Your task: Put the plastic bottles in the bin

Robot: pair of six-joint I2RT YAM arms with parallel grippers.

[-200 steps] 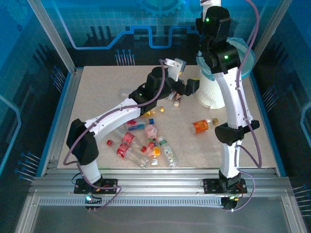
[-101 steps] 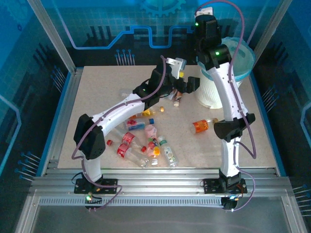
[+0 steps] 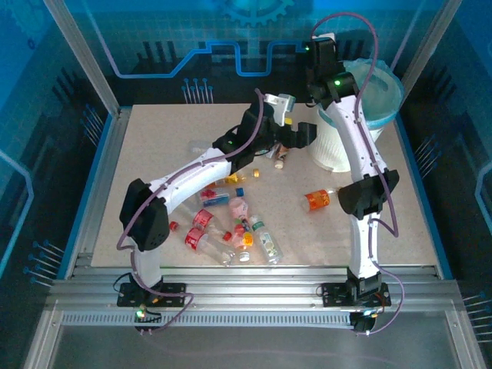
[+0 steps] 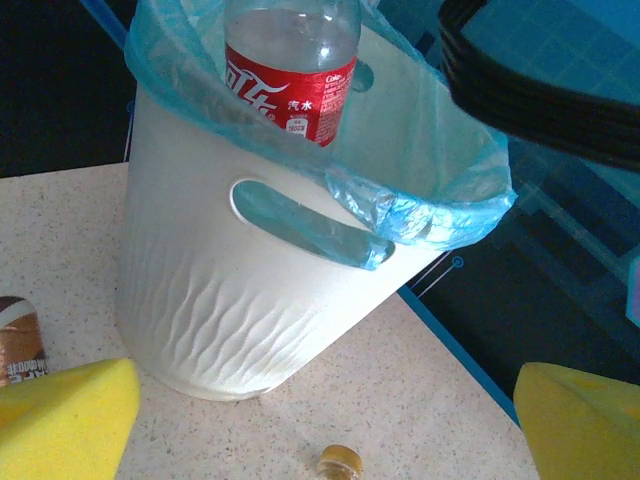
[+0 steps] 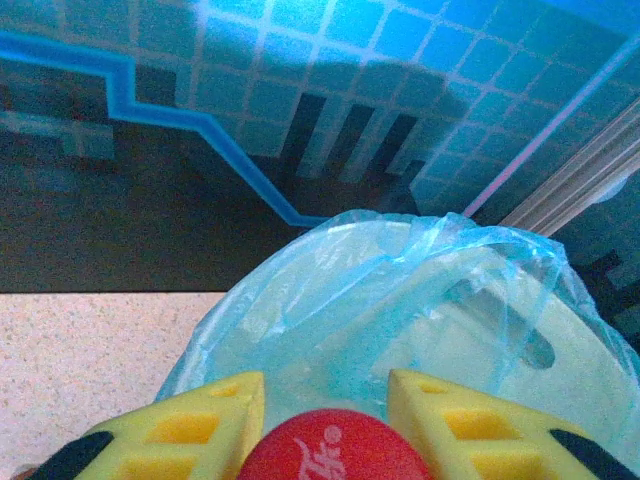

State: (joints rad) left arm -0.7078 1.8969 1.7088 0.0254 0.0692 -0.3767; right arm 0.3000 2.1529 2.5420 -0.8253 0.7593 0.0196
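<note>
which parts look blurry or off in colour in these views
Left wrist: the yellow fingers at the bottom corners look soft, the red-label bottle and bin sharp. Right wrist: the red cap at the bottom edge is blurred, the bag liner crisp. Top external: sharp throughout, blue-tinted walls.

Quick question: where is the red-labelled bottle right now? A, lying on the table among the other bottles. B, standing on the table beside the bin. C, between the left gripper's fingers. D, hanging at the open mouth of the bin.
D: the red-labelled bottle hangs upright with its base dipped behind the near rim of the bin, its cap between the fingers of the right gripper.
</note>
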